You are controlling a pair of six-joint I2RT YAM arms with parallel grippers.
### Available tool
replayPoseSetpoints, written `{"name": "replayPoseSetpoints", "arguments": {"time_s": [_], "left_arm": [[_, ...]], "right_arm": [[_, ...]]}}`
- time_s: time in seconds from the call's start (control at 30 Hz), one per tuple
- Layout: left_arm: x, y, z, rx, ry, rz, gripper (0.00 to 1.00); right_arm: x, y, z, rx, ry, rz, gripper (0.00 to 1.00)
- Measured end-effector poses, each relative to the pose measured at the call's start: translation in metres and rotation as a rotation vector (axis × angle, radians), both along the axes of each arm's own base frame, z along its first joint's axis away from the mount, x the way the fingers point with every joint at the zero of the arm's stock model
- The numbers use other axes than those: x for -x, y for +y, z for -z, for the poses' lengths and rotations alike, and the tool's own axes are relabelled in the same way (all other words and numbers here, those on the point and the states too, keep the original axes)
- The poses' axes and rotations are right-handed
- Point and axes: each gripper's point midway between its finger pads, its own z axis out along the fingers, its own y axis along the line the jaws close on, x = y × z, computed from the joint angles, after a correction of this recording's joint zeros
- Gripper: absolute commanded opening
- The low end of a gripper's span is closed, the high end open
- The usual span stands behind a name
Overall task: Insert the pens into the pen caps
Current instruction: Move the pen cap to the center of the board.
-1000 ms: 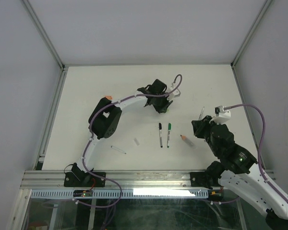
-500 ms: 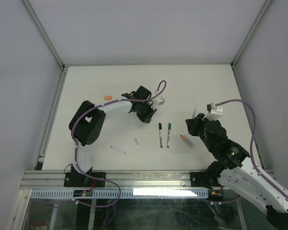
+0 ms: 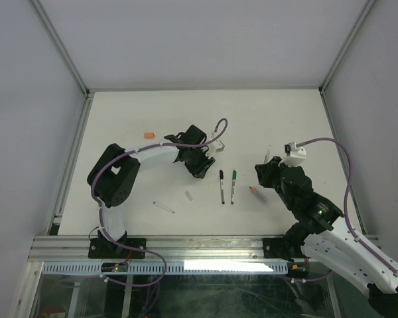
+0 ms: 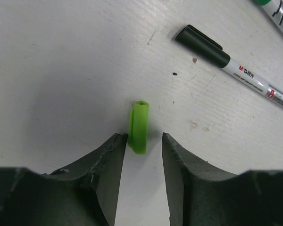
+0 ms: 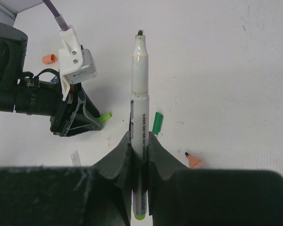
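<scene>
Since a second ago the left gripper (image 4: 144, 137) has swung nearer, beside the black-capped white pen (image 4: 236, 66), and its fingers have loosened: the small light green plastic cap (image 4: 138, 126) lies on the white table (image 4: 61, 70) between them. The top view hides that cap. The right gripper (image 5: 140, 141) stays clenched on an uncapped white-barrelled pen (image 5: 140, 89)

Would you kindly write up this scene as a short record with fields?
left pincer: open, tips either side of the near end of the light green cap, which lies on the table
right pincer: shut on uncapped pen, tip pointing away
black-capped pen: on table, between the arms
green-capped pen: beside it, parallel
orange cap: lying apart, far left
</scene>
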Motion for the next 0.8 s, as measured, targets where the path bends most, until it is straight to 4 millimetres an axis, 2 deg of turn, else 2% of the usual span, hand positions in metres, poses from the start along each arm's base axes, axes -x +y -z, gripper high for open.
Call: {"name": "replayPoseSetpoints", "arguments": {"time_s": [0.27, 0.6, 0.8], "left_arm": [[-0.005, 0.013, 0.001, -0.058, -0.046, -0.036, 0.38], [-0.02, 0.035, 0.001, -0.112, -0.064, -0.102, 0.39], [-0.028, 0.035, 0.001, -0.122, -0.065, -0.12, 0.4]], "right_arm": [[0.0, 0.002, -0.001, -0.007, -0.003, -0.01, 0.0], [-0.001, 0.006, 0.001, -0.005, 0.005, -0.018, 0.0], [-0.002, 0.007, 0.001, -0.006, 0.006, -0.02, 0.0]]}}
